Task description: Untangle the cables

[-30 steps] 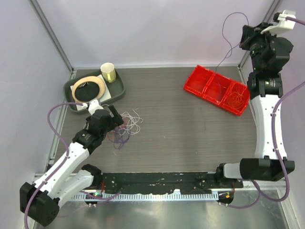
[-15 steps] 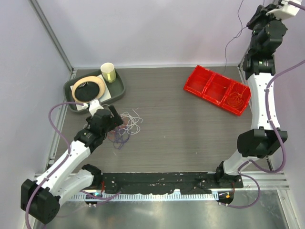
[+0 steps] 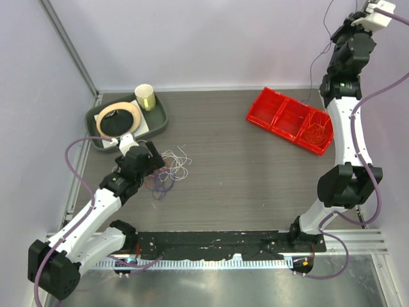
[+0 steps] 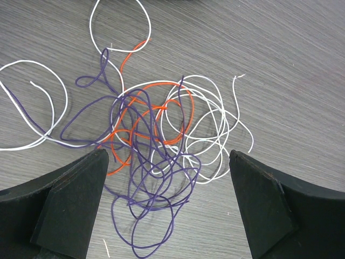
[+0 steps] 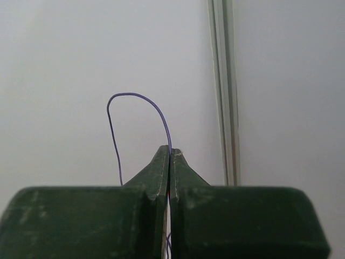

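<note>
Within the last second we moved our right gripper (image 5: 170, 154) sideways at about the same height, jaws pinched tight on one purple cable (image 5: 137, 96) (now freed, we judged), while our left gripper (image 4: 167, 162) hung wide open and empty over the remaining cables (image 4: 156, 135) tangled on the table (image 3: 243, 173).

The grey wood-grain tabletop (image 3: 243, 179) carries three things. A dark tray (image 3: 162, 115) sits in the far-left corner. A red three-compartment bin (image 3: 267, 105) lies askew near the far-right corner. The cables (image 4: 153, 145), purple, orange-red and white strands crossing in loose loops, lie tangled near the left edge, just nearer than the tray and well apart from the bin.
</note>
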Available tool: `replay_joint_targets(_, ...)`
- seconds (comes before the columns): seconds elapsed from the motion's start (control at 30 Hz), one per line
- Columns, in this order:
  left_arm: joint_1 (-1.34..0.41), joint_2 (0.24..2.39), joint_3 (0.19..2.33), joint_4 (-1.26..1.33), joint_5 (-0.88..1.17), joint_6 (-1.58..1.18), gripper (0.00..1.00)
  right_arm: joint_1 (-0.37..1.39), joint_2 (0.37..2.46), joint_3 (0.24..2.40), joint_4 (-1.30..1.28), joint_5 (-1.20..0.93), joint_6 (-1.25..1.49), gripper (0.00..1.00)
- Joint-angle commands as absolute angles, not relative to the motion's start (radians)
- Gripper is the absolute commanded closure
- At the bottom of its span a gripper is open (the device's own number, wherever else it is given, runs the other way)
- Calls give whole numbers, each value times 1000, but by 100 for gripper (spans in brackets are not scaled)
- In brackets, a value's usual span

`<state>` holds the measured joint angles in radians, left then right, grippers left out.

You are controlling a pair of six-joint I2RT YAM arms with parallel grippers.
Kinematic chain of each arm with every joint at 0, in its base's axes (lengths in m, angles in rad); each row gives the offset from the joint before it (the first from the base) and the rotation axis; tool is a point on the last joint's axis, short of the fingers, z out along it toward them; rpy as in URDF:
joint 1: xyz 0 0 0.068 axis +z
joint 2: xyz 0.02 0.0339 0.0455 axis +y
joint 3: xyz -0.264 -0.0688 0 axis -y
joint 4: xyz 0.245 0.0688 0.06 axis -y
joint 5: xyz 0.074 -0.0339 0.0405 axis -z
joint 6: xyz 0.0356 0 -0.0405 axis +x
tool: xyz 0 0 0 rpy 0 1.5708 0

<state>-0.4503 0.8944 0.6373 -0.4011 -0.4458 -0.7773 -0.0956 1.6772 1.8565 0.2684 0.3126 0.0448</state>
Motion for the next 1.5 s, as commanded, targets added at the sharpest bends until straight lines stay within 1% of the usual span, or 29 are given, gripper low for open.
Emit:
replay_joint_targets(0.0,-449,882,640,-388,-472,-772,0,-95,1646,1789,336,319,18,99)
replay_joint_targets(0.1,-449,879,634,-388,-472,-772,0,-95,1649,1731,337,291,40,99)
replay_joint_targets(0.23,-448,874,629,-390,-476,-775,0,-95,1629,1574,434,317,60,99)
replay_joint_targets(0.4,-449,865,621,-385,-466,-772,0,-95,1615,1448,482,305,77,99)
replay_joint_targets(0.53,-448,864,615,-380,-460,-772,0,-95,1603,1301,552,327,109,99)
replay_joint_targets(0.8,-449,870,607,-382,-462,-779,0,-94,1620,1174,560,376,153,99)
replay_joint_targets(0.93,-449,885,633,-406,-482,-799,0,-72,1638,1092,572,465,199,99)
replay_joint_targets(1.0,-449,896,646,-422,-483,-799,0,-61,1655,1080,568,524,202,99)
replay_joint_targets(1.13,-448,907,650,-443,-497,-825,0,-25,1686,1086,500,560,227,99)
replay_joint_targets(1.2,-449,923,663,-459,-494,-827,0,-5,1701,1092,445,674,248,99)
replay_joint_targets(1.23,-449,939,673,-468,-489,-827,0,0,1706,1080,446,693,249,99)
replay_joint_targets(1.3,-449,954,680,-471,-482,-824,0,0,1724,1077,425,725,265,99)
replay_joint_targets(1.33,-448,963,683,-474,-482,-824,0,27,1745,1095,405,738,268,99)
replay_joint_targets(1.4,-449,968,683,-477,-483,-824,0,31,1773,1126,326,764,290,99)
replay_joint_targets(1.47,-448,968,680,-476,-485,-822,0,31,1807,1149,308,749,305,99)
